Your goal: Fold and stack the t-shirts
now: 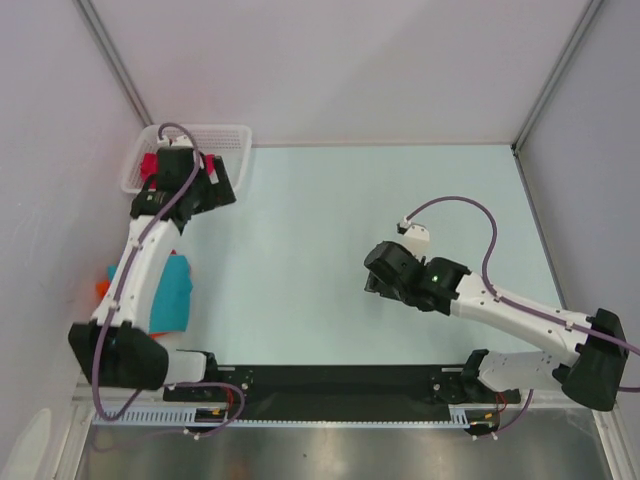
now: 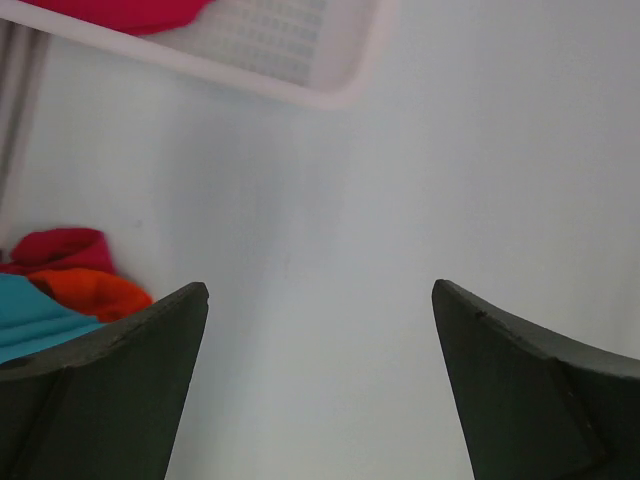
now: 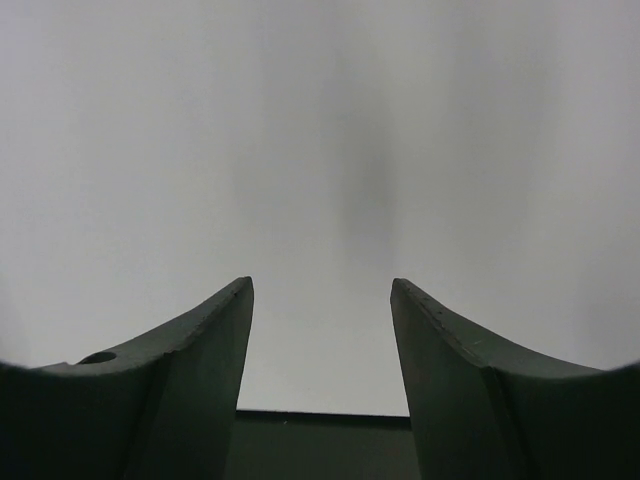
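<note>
Crimson-pink t-shirt (image 2: 120, 12): soft cloth, bunched inside the white plastic mesh basket (image 1: 228, 135) at the table's far left corner. The frame edge cuts most of it off in the left wrist view, and the left arm (image 1: 140, 262) largely covers it from above. Teal-blue t-shirt (image 1: 175, 290): a rumpled heap at the left table edge, partly under that arm. Orange t-shirt (image 2: 95, 292): crumpled, touching the teal one, with a darker red fold (image 2: 55, 248) against it; which garment that fold belongs to cannot be told. Left gripper (image 2: 320, 290): dark curved fingers wide apart, holding nothing, over the bare pale table (image 1: 350, 220) near the basket. Right gripper (image 3: 320, 285): fingers apart, empty, over the matte surface mid-right, well apart from the shirts.
</note>
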You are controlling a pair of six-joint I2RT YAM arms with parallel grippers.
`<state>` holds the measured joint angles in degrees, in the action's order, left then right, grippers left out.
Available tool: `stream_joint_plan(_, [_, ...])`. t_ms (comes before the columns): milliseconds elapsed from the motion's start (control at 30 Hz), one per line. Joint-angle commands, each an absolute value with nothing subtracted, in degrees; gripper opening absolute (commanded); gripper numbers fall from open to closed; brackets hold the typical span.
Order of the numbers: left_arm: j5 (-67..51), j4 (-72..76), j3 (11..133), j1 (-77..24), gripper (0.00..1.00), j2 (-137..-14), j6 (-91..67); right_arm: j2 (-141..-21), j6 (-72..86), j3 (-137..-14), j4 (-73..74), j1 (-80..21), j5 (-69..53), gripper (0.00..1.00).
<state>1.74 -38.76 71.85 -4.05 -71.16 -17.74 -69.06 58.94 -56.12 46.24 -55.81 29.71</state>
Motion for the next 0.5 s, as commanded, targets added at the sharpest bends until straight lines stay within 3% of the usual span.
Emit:
stream_joint_plan(0, [21.08, -45.44, 80.32, -5.18, 1.0, -82.59, -13.19, -65.39, 56.51, -56.25, 39.82, -58.88, 25.93, 0.64])
stream_joint_plan(267, [49.73, -51.5, 94.73, -17.74, 1.0, -102.9, -4.22, -63.73, 57.48, -56.42, 43.76, -60.56, 25.14, 0.64])
stream_joint_plan(467, [39.58, -50.71, 100.45, -16.79, 1.0, -108.89, -6.76, -59.33, 59.15, -55.82, 48.07, -61.52, 27.33, 0.64])
